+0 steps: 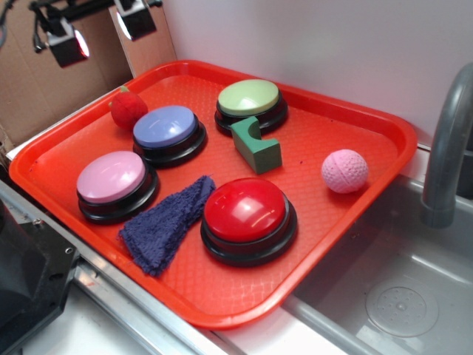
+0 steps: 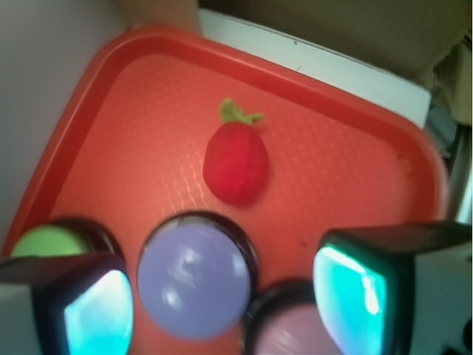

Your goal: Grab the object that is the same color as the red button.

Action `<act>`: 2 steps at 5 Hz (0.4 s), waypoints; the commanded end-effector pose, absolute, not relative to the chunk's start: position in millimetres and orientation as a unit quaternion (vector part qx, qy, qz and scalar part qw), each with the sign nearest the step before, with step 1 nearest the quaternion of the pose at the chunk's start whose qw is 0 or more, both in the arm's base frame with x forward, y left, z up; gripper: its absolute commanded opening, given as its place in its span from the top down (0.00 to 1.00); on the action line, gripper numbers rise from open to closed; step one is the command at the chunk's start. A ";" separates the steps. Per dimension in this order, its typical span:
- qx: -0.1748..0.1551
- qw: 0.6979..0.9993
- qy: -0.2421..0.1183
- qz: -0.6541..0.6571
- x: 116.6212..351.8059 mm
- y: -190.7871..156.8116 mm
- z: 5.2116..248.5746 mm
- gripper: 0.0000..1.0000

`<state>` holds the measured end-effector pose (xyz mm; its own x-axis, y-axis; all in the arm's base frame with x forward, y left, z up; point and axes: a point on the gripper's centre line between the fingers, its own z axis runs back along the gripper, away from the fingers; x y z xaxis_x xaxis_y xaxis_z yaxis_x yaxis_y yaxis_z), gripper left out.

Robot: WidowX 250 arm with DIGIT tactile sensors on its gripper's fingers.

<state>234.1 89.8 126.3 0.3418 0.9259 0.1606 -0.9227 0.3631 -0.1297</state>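
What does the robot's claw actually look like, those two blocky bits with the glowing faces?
The gripper has two chunky black fingers, squarish with rounded corners. In the wrist view their inner pads glow teal; in the exterior view the faces look pale with a reddish tint. A thin dark cable hangs beside one finger.

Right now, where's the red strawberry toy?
In the exterior view the strawberry toy lies on the orange tray near its far left rim, just left of the blue button. In the wrist view it lies beyond that button, untouched.
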 end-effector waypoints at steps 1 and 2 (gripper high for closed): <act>-0.013 0.783 -0.104 0.613 237.0 124.8 90.2 0.00; -0.016 0.778 -0.091 0.621 236.4 133.6 58.6 0.00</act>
